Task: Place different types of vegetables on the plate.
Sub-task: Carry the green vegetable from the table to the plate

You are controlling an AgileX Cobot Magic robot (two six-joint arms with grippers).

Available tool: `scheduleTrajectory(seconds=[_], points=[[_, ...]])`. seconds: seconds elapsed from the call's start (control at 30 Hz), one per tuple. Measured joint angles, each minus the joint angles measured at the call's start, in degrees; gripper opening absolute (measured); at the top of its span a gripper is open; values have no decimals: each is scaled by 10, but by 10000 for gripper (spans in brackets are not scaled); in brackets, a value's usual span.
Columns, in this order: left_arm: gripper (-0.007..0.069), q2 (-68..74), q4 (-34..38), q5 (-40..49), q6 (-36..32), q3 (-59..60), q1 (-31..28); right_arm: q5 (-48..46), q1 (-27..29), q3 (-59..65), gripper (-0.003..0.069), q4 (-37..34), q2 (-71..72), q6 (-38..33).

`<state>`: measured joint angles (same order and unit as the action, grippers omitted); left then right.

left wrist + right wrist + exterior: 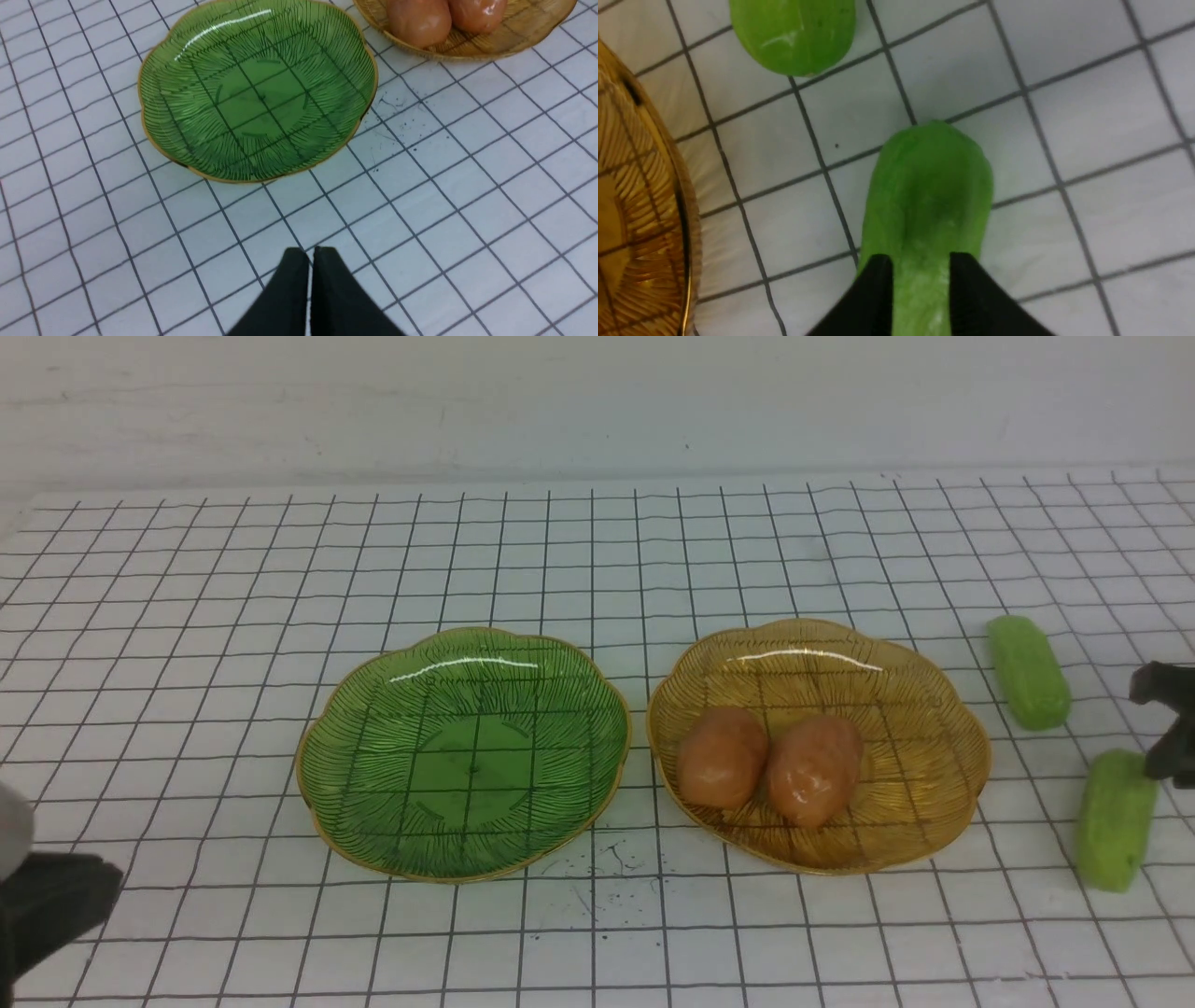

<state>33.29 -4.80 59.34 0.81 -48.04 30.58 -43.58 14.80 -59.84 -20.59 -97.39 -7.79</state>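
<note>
Two orange-brown potatoes [722, 758] [815, 768] lie side by side in the amber plate [934, 695]. The green plate [462, 751] to its left holds nothing. Two light green cucumber pieces lie on the grid cloth right of the amber plate, the far one [1029, 672] and the near one [1114, 821]. My right gripper [920, 261] is slightly open above the end of the near cucumber piece [929, 186]. My left gripper [310, 254] is shut and empty, over the cloth on the near side of the green plate [257, 88].
The white cloth with a black grid covers the whole table. In the right wrist view the far cucumber piece [794, 32] lies beyond the near one and the amber plate's rim [686, 242] is close beside it. A pale wall stands behind the table.
</note>
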Motion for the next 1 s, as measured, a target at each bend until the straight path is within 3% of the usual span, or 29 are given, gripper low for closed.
scheduleTrajectory(seconds=[0.03,0.07,0.1,0.2,0.27,0.37,0.43,0.47,0.53,0.57,0.6,0.77,0.87,1.0], points=[[-8,-2,1,0,0,1,0,1,0,0,200,-2,-2,-3],[-8,-13,4,2,1,8,0,3,0,-1,285,-14,-15,-16],[-8,-20,4,2,3,11,0,4,0,-2,318,-22,-23,-19],[-8,-36,6,2,14,12,0,3,0,-2,507,-48,-52,-20],[-8,-38,6,2,17,12,0,0,0,-2,587,-59,-64,-20],[-8,-39,4,2,17,12,0,0,0,-2,641,-64,-77,-20],[-8,-39,4,2,18,12,0,-1,0,-2,645,-63,-89,-20],[-8,-39,4,2,18,12,0,-1,0,-4,614,-65,-91,-21],[-8,-39,4,2,19,12,0,-6,1,-6,514,-65,-93,-23],[-8,-39,4,2,19,12,0,-11,1,-6,429,-65,-93,-27],[-8,-39,4,2,19,12,0,-14,1,-6,397,-66,-93,-27],[-8,-39,0,2,21,12,0,-47,1,-4,401,-87,-55,-29],[-8,-39,0,2,21,12,0,-46,-16,-4,401,-138,19,-41],[-8,-39,-11,-3,21,12,0,14,-120,-4,401,-295,93,-120]])
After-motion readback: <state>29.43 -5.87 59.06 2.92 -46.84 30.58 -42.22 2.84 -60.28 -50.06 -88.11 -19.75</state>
